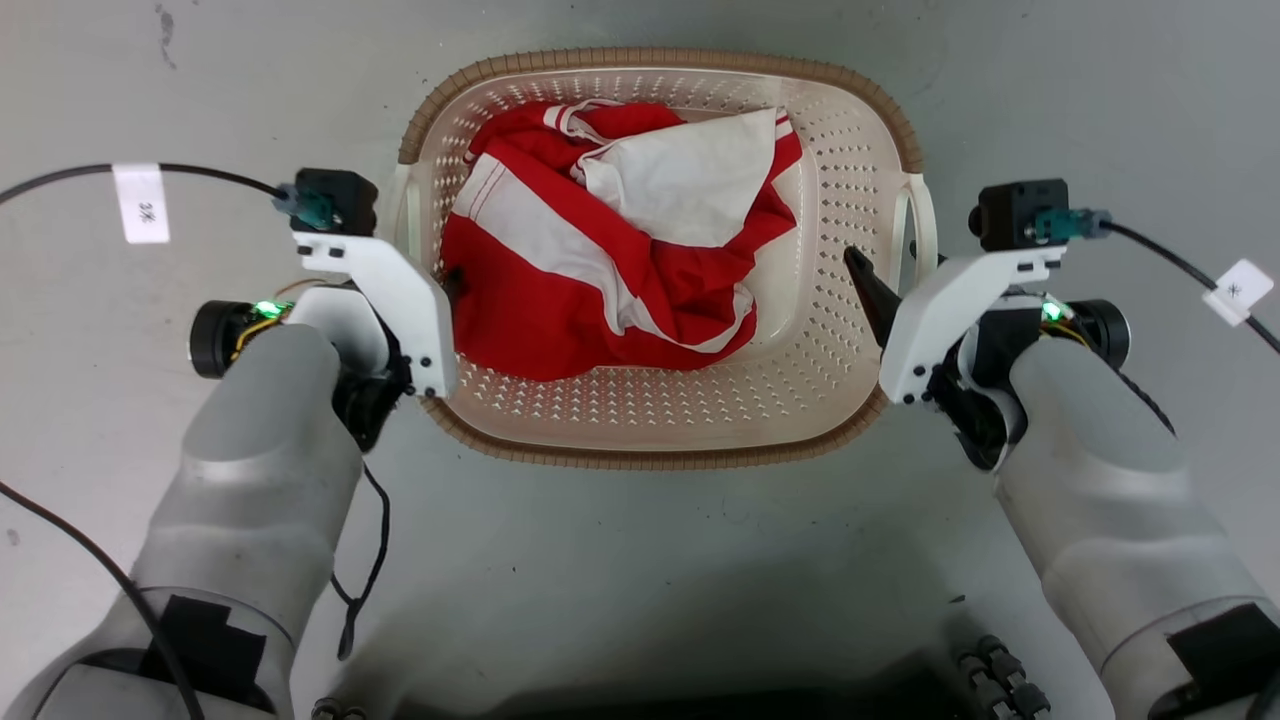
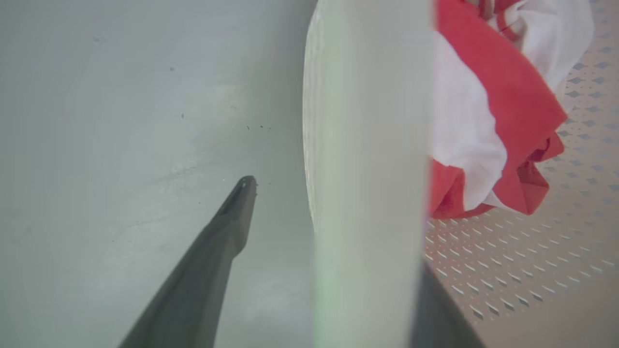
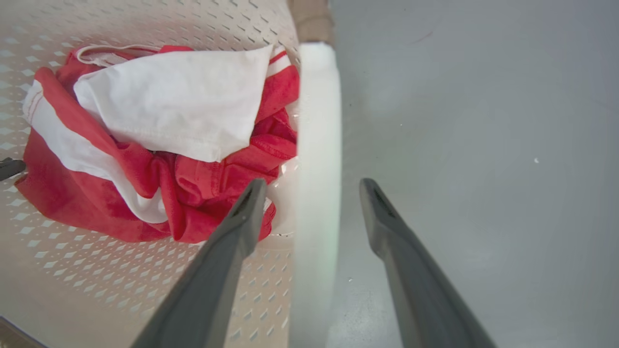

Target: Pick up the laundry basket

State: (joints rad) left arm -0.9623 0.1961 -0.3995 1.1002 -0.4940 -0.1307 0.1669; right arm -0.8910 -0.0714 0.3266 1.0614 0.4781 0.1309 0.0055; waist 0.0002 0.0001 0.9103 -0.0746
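The cream laundry basket (image 1: 832,170) with its brown rim stands on the grey floor between my arms, holding a crumpled red and white garment (image 1: 560,300). My left gripper (image 1: 428,290) is open and straddles the basket's white left loop handle (image 2: 367,145): one finger lies outside over the floor, the other inside by the cloth. My right gripper (image 3: 312,186) is open too, with the right loop handle (image 3: 316,121) standing between its two fingers (image 3: 242,217), untouched as far as I can see. From the head camera that right gripper (image 1: 885,262) sits at the basket's right wall.
Bare grey floor (image 1: 640,580) surrounds the basket on all sides. Black cables with white tags (image 1: 140,203) run from both wrist cameras out to the left and right. My dark base (image 1: 660,700) lies at the bottom edge.
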